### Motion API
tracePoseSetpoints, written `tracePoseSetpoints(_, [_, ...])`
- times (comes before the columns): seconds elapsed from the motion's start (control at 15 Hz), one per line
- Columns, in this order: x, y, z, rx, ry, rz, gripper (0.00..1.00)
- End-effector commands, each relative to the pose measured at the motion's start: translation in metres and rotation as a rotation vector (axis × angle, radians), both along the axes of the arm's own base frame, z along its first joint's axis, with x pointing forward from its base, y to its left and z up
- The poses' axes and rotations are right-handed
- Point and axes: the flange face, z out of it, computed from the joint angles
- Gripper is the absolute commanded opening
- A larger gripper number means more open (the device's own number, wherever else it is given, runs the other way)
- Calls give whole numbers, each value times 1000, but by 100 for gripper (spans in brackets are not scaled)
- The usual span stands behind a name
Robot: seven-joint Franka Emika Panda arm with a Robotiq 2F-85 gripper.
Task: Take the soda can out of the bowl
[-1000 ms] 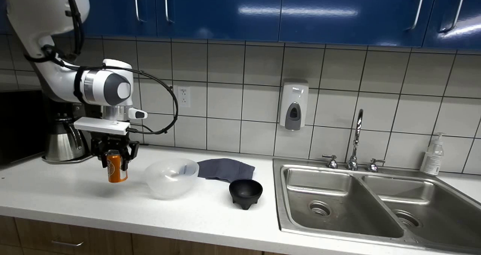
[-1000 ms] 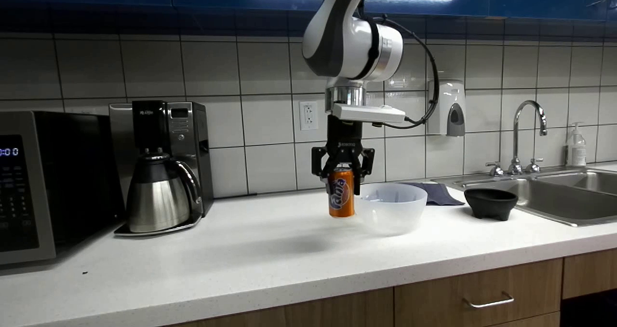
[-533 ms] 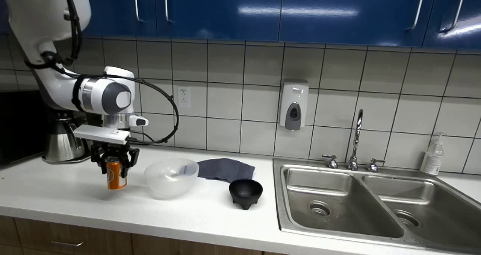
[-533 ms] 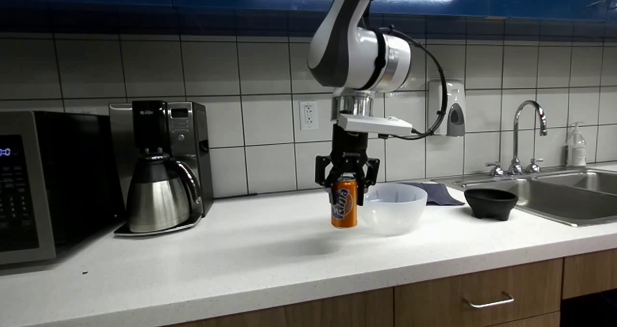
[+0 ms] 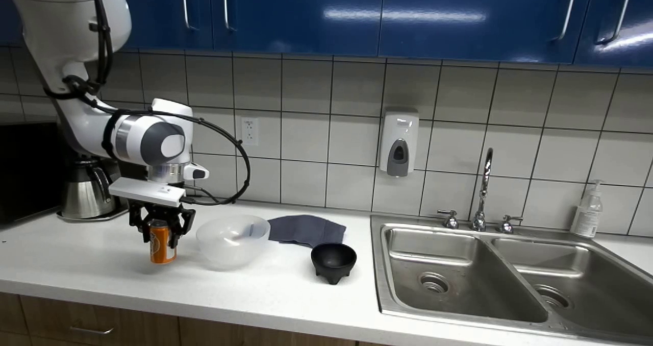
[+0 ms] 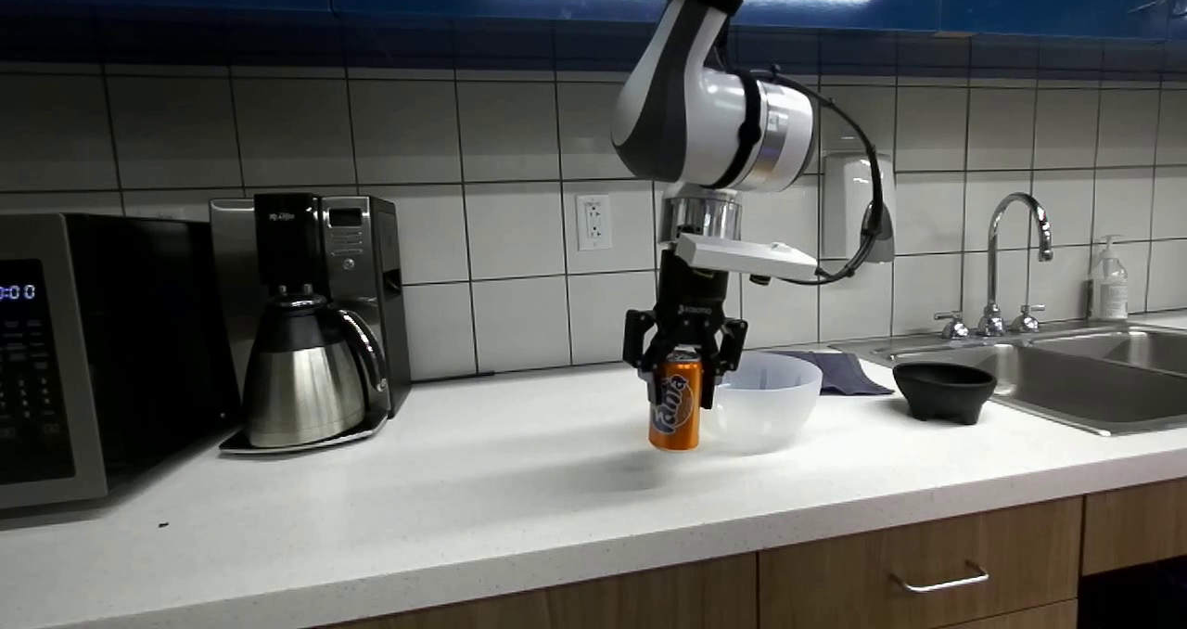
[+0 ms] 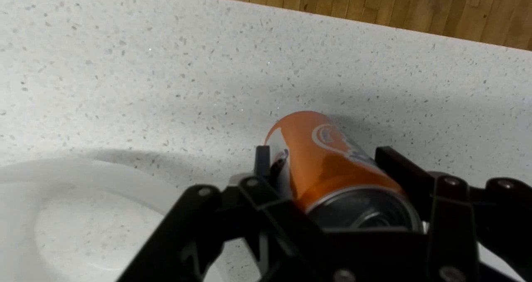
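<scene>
Beside the bowl (image 6: 770, 414), the gripped soda can (image 6: 678, 406) hangs near-vertical, top up.

- Arm (image 5: 89, 129): white with grey shells; in both exterior views it descends obliquely from the upper edge.
- Wrist (image 6: 719, 119): rounded white joint housing, with a silvery collar (image 6: 701, 213) set beneath it.
- White module (image 6: 746, 256): long and flat, mounted just below the collar and extending to one side.
- Cable (image 5: 239, 144): black, strapped along the arm, standing out in a wide loop that returns to the module.
- Gripper (image 6: 682, 397): black, two-fingered, directed downward beneath the wrist.
- Fingers (image 7: 401, 167): roughly parallel, partly spread and clamped in a grasp; linkages (image 6: 636, 337) jut outward on both sides.
</scene>
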Motion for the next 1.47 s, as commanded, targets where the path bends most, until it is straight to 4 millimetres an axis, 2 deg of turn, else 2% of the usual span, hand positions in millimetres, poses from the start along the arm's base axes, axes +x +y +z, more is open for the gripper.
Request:
tracePoseSetpoints(0.0, [-5, -7, 0, 30, -13, 15, 40])
tracePoseSetpoints(1.27, [-27, -1, -29, 28, 44, 69, 40])
tracePoseSetpoints(1.33, [-27, -1, -31, 26, 47, 68, 84])
tracePoseSetpoints(1.4, [-27, -1, -32, 24, 48, 68, 92])
